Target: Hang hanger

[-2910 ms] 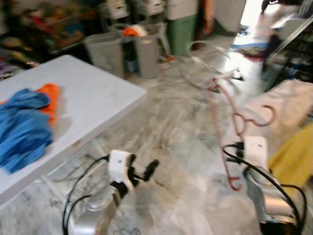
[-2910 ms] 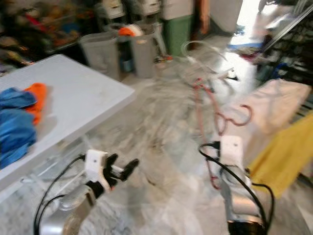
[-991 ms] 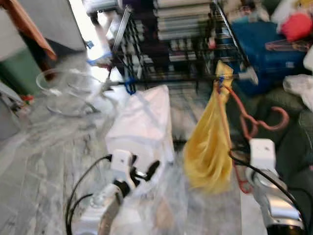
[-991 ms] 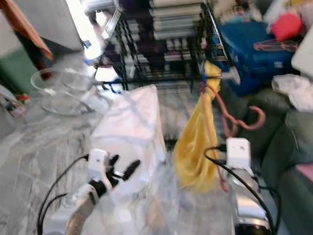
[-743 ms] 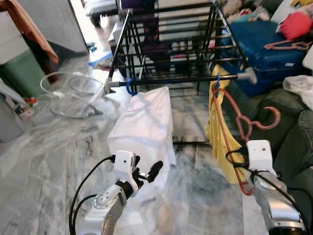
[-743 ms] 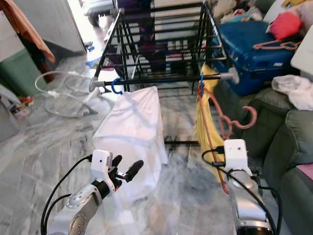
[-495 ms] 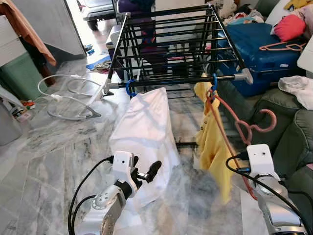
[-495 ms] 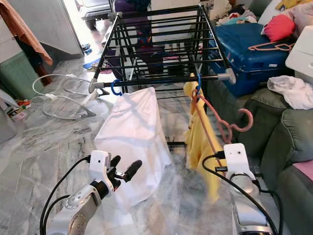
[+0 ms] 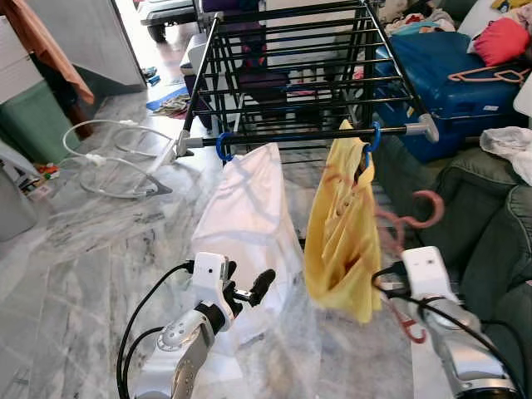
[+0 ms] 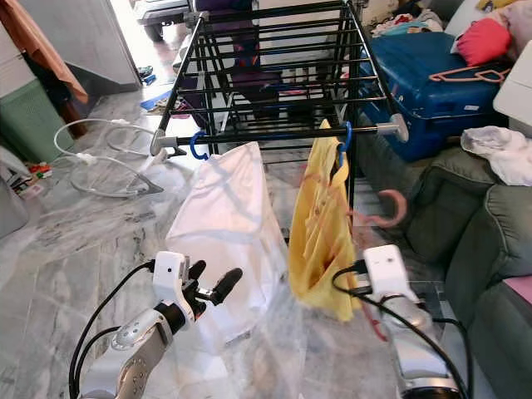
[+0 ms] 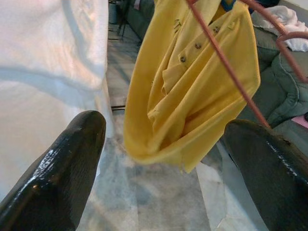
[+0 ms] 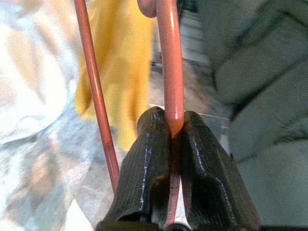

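The left gripper (image 9: 245, 293) hung low on the near left with its black fingers spread and nothing between them. Beyond it, a white cloth (image 9: 249, 220) and a yellow buttoned shirt (image 9: 339, 229) hung from the near horizontal bar (image 9: 307, 134) of the black metal drying rack (image 9: 283, 66), each on a blue hook. To the right, the right gripper (image 12: 169, 159) had its fingers pressed together on the stem of the thin pink plastic hanger (image 9: 407, 220), raised just beside the shirt and below the bar. Judging from this, the hanger was carried to the rack but not yet hooked on; lifting its curved hook over the bar remained. It looked bare, slender and motion-blurred.
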`<state>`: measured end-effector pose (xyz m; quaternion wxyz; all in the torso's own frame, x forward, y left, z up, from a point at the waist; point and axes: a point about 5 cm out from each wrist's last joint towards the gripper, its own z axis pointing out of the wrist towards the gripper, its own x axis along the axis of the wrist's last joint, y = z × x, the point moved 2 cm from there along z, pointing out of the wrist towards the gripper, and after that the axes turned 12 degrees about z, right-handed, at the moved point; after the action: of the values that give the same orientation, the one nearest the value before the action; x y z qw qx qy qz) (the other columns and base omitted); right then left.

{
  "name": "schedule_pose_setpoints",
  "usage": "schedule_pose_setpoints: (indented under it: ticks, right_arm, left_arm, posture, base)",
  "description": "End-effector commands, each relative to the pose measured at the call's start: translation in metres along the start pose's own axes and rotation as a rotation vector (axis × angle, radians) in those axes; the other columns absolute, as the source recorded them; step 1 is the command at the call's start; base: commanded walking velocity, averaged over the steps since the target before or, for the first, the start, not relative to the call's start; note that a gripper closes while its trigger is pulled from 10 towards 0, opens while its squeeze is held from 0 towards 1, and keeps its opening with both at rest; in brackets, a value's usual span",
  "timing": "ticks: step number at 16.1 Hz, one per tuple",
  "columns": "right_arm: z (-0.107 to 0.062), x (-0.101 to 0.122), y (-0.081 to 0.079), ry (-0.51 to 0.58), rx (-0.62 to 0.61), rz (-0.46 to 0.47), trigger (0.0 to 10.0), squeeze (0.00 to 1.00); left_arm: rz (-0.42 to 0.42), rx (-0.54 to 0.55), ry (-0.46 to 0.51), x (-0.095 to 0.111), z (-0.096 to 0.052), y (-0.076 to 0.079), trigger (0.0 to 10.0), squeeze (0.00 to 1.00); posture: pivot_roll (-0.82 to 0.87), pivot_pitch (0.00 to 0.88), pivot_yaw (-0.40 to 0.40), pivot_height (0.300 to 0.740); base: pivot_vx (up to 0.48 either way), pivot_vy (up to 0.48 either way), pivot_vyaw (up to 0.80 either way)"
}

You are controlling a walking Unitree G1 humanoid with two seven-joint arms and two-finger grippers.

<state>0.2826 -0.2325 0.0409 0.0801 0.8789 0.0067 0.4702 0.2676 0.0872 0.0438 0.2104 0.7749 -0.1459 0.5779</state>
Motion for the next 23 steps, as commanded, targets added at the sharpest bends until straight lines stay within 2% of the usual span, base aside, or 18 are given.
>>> schedule_pose_setpoints:
  ticks: [1, 4, 6, 13, 15, 19, 23]
  right_arm:
    - [0.001, 0.001, -0.002, 0.006, 0.007, -0.015, 10.0, 0.0]
    - [0.007, 0.003, -0.005, 0.018, -0.044, -0.061, 10.0, 0.0]
    - [0.011, 0.015, -0.013, 0.045, -0.033, -0.042, 10.0, 0.0]
    - [0.019, 0.03, -0.028, 0.048, -0.045, 0.047, 10.0, 0.0]
    - [0.02, 0.032, -0.025, 0.042, -0.078, 0.055, 10.0, 0.0]
    - [0.02, 0.034, -0.009, 0.063, -0.162, 0.148, 10.0, 0.0]
    - [0.02, 0.031, -0.012, 0.055, -0.149, 0.159, 10.0, 0.0]
  left_arm:
    - [-0.005, 0.026, -0.01, -0.001, -0.002, -0.007, 10.0, 0.0]
    - [-0.024, 0.016, 0.008, 0.0, -0.003, -0.007, 10.0, 0.0]
    - [-0.018, 0.004, 0.023, 0.002, -0.004, -0.007, 10.0, 0.0]
    - [-0.005, -0.012, 0.028, 0.002, -0.005, -0.007, 10.0, 0.0]
    - [-0.002, -0.021, 0.029, 0.002, -0.005, -0.005, 10.0, 0.0]
    - [0.0, -0.026, 0.023, 0.001, -0.006, -0.004, 10.0, 0.0]
    - [0.004, -0.031, 0.019, 0.0, -0.006, -0.003, 10.0, 0.0]
  posture:
    - [-0.19, 0.0, 0.106, 0.74]
    - [-0.18, 0.0, 0.105, 0.74]
    - [-0.18, 0.0, 0.106, 0.74]
    - [-0.17, 0.0, 0.101, 0.74]
    - [-0.17, 0.0, 0.101, 0.74]
    - [-0.17, 0.0, 0.102, 0.74]
    - [-0.17, 0.0, 0.104, 0.74]
  base:
    - [0.0, 0.0, 0.0]
    - [0.0, 0.0, 0.0]
    - [0.0, 0.274, 0.0]
    - [0.078, 0.287, 0.0]
    - [0.307, 0.291, 0.0]
    - [0.341, 0.0, 0.0]
    - [0.343, 0.0, 0.0]
